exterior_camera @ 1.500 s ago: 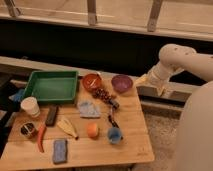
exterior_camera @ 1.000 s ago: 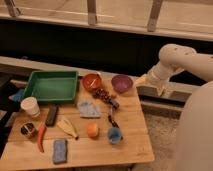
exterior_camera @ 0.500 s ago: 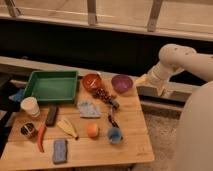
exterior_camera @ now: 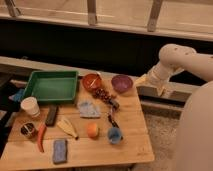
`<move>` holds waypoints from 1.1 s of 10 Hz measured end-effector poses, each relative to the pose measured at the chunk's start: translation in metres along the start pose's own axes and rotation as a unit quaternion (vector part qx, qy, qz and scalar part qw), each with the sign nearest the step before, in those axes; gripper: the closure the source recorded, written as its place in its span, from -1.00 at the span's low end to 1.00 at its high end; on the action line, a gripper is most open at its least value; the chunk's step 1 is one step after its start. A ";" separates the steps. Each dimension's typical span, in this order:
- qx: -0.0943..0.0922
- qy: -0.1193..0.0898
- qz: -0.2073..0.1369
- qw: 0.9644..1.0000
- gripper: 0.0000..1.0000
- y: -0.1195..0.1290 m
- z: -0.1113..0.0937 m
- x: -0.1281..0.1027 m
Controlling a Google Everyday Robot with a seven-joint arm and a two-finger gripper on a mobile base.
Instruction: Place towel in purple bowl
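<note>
The towel (exterior_camera: 88,108), a rumpled pale blue-grey cloth, lies on the wooden table (exterior_camera: 131,145) near its middle. The purple bowl (exterior_camera: 121,83) stands at the table's far right corner, next to a red-brown bowl (exterior_camera: 92,81). My gripper (exterior_camera: 139,80) is at the end of the white arm (exterior_camera: 172,62), held off the table's right side, just right of the purple bowl and well away from the towel. It holds nothing that I can see.
A green tray (exterior_camera: 51,85) sits at the back left. A white cup (exterior_camera: 30,106), dark remote (exterior_camera: 51,114), banana (exterior_camera: 67,127), orange (exterior_camera: 92,130), small blue cup (exterior_camera: 114,134), blue pad (exterior_camera: 60,150), red pepper (exterior_camera: 41,137), tin (exterior_camera: 27,130) and grapes (exterior_camera: 103,94) are spread over the table.
</note>
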 end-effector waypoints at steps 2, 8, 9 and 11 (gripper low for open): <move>0.000 0.000 0.000 1.000 -0.60 0.000 0.000 0.000; 0.000 0.001 -0.002 1.000 -0.60 0.001 0.000 0.001; -0.004 0.003 -0.007 1.000 -0.60 0.003 0.001 0.001; -0.007 0.014 -0.028 0.999 -0.60 0.016 0.007 0.016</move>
